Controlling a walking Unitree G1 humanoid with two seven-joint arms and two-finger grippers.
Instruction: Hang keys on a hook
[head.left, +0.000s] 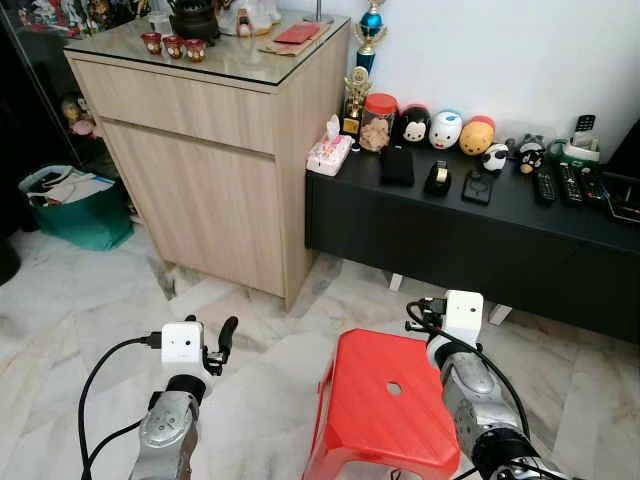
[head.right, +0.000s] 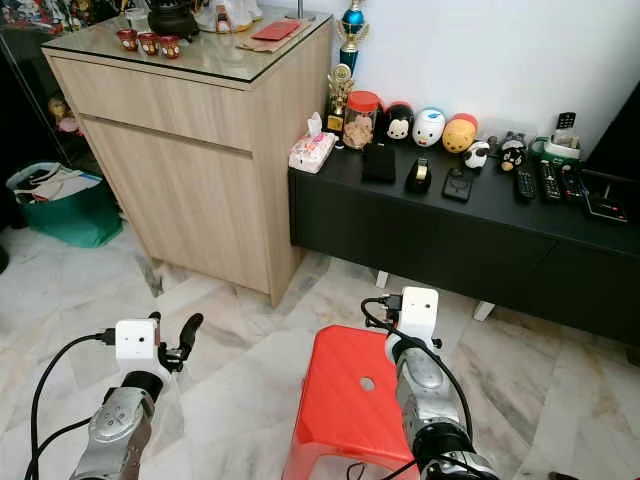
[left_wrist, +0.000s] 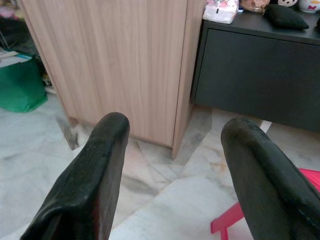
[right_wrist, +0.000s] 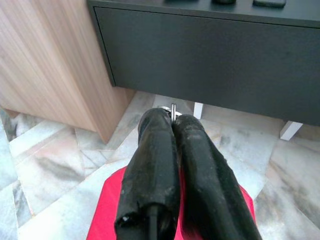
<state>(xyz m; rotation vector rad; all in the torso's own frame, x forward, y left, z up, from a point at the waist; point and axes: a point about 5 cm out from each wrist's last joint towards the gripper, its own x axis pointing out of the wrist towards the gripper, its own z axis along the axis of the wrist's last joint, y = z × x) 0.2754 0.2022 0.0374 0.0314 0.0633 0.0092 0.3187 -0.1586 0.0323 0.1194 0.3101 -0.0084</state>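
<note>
I see the keys (right_wrist: 173, 111) only as a thin silver metal tip, upright, poking out btwn the right gripper (right_wrist: 172, 120) fingertips. Jaws pinched tight on it, held above the red stool, rest hidden.

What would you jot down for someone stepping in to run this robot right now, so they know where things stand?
Right gripper: shut on a thin metal piece, probably the keys, held above the red stool.
Left gripper: open, empty, held low over the marble floor, facing the wooden cabinet.
Ahead: black low console with small items on top.
Done: keys seem to be in hand.
Left: find the hook, which I cannot make out here, approach it and hang the keys.
</note>
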